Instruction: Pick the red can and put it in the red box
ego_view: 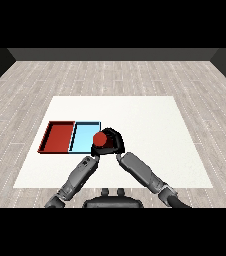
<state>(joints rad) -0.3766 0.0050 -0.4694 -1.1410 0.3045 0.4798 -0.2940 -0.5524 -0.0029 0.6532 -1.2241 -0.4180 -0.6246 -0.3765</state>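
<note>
Over the light blue tray's (83, 137) near right corner, right hand (113, 141) grasps red can (101, 138); releasing here would miss the red tray (58, 136); left hand unclear.

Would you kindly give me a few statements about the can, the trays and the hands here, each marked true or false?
1. The red can lies inside the red tray. False: it is held up by the right hand, over the near right corner of the light blue tray.
2. The right hand curls round the red can. True.
3. The red tray lies to the right of the light blue tray. False: it lies to its left, the two side by side.
4. Both trays rest on the white table. True.
5. The left hand is holding the can. False: it sits just below the can, and its fingers cannot be made out.
</note>
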